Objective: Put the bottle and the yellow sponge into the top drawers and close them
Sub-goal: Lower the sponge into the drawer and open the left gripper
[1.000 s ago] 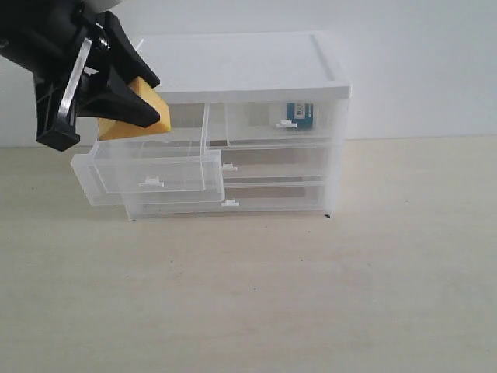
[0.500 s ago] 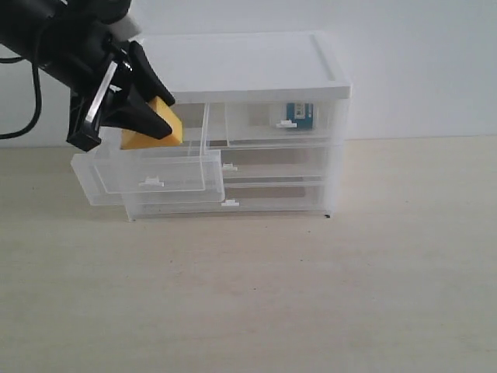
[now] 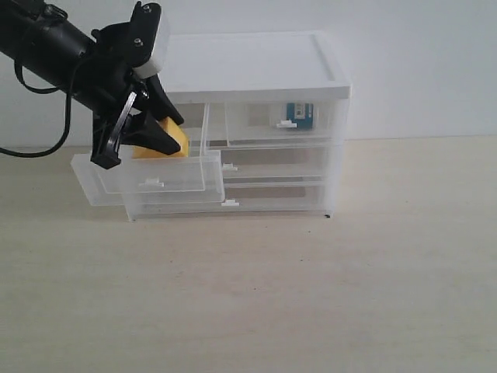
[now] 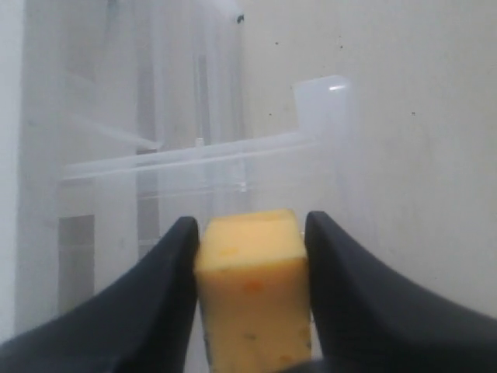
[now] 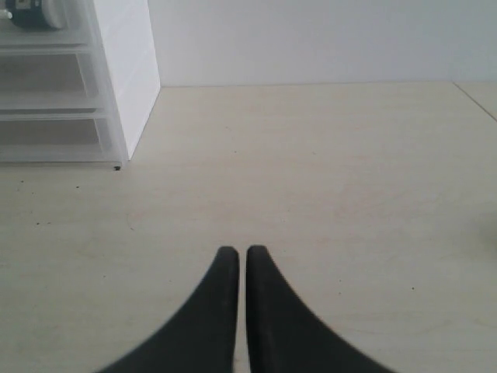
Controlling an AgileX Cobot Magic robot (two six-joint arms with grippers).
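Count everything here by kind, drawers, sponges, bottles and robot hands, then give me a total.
Drawers: 4 (top left drawer, top right drawer, middle drawer, bottom drawer)
Sponges: 1 (yellow sponge)
Bottles: 1 (white bottle)
Hands: 2 (left hand, right hand)
Total: 8

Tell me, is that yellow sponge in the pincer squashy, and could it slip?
Probably soft and light: the yellow sponge looks like porous foam. It seems unlikely to slip, since the left pincer clamps it on both sides. A flat-sided block, it likely would not roll in the open drawer.
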